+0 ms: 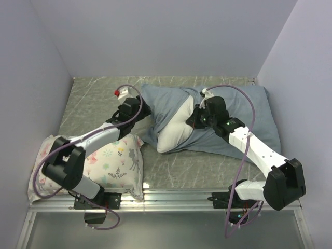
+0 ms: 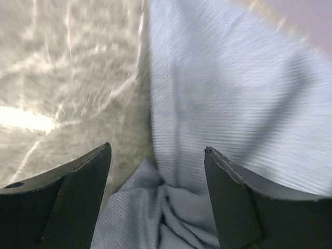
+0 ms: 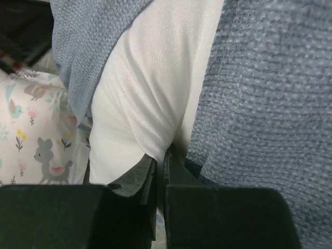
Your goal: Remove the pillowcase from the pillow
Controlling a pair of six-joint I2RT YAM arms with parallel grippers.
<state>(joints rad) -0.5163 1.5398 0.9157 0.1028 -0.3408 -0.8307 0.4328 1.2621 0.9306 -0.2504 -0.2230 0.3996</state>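
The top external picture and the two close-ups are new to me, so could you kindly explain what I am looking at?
These are two robot arms bolted at the near edge of a table. The wide picture comes from a fixed camera above and behind them, with the left arm on the left and the right arm on the right. The two close-ups each come from a small camera on a wrist, looking along that arm's pincer. On the table lies a white pillow, partly showing out of a grey-blue pillowcase. A smaller flower-and-animal pillow sits at the near left. The left pincer is open over the pillowcase's edge and holds nothing. The right pincer is shut, pinching a fold of the white pillow.
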